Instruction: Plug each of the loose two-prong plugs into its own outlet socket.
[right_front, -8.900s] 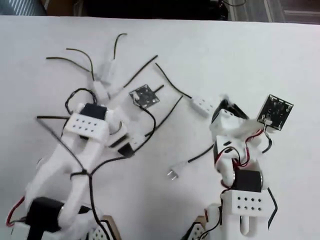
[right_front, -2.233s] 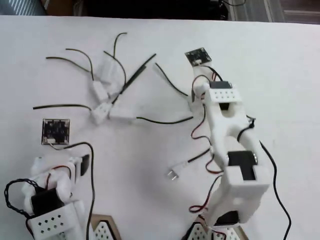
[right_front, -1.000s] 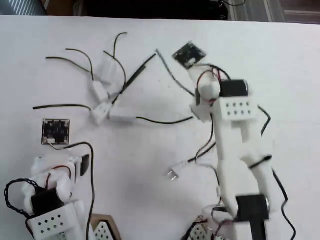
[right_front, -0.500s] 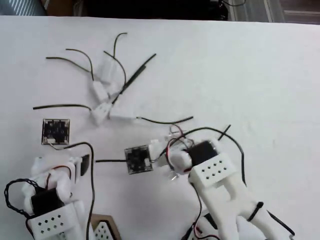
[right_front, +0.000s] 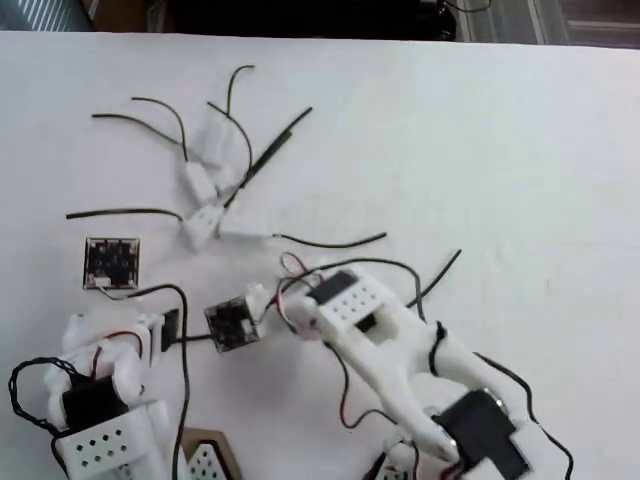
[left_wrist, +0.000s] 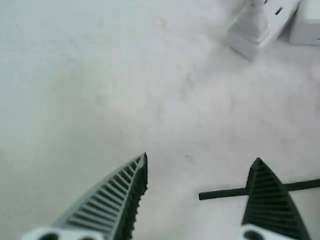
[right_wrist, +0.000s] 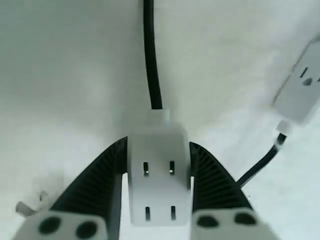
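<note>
Carefully steady the outlet socket (right_wrist: 158, 170) clamped in the right jaws. Fetch the plug (right_wrist: 30, 202) with the empty, parted left jaws.

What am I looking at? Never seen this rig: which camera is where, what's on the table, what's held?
Two small white robot arms sit at a table. The high view looks down from a fixed camera. The other two views come from cameras on each arm's wrist, looking past its hand. On the table lie white sockets with black cords. The left arm is folded back near its base. The left hand is open over bare table, holding nothing. The right arm is stretched toward the middle, and the right hand is closed on one socket.
</note>
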